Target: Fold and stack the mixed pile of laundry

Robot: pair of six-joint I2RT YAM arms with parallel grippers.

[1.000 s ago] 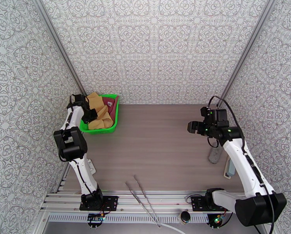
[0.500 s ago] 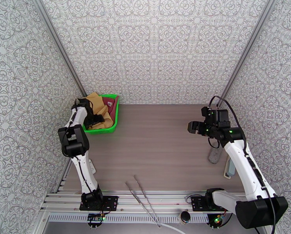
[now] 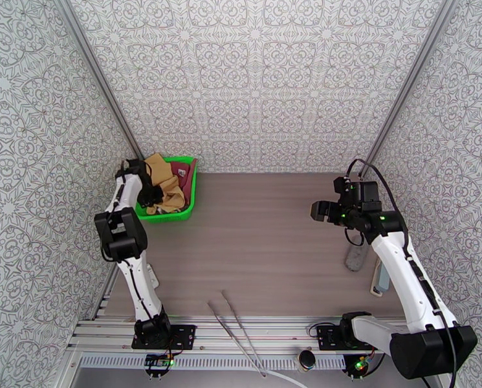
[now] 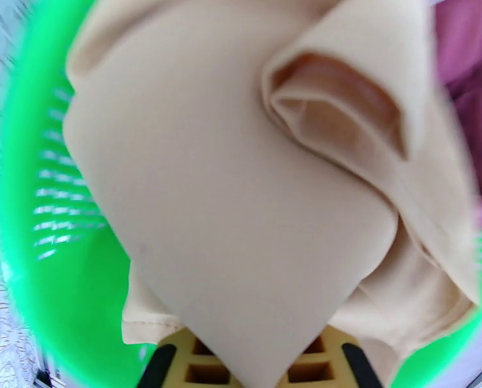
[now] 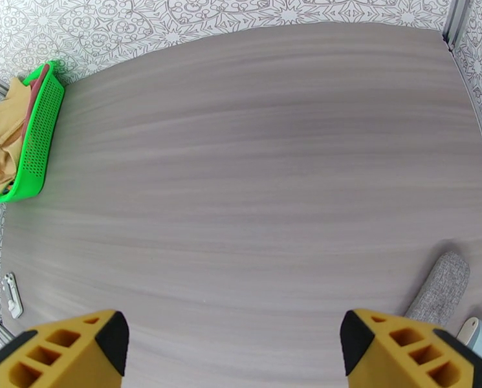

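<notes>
The left end effector [image 4: 253, 365] pinches the tan cloth [image 4: 228, 202] in the green basket [image 4: 27, 189], while the right end effector [image 5: 234, 347] hangs spread over the tabletop [image 5: 253, 156].

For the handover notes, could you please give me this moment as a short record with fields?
green mesh basket: far left corner of the table.
tan cloth: bunched in the basket, on top.
maroon garment: in the basket, partly under the tan cloth.
left hand: in the basket, shut on the tan cloth.
right hand: open, holding nothing, above the table's right side.
folding: not yet begun.
</notes>
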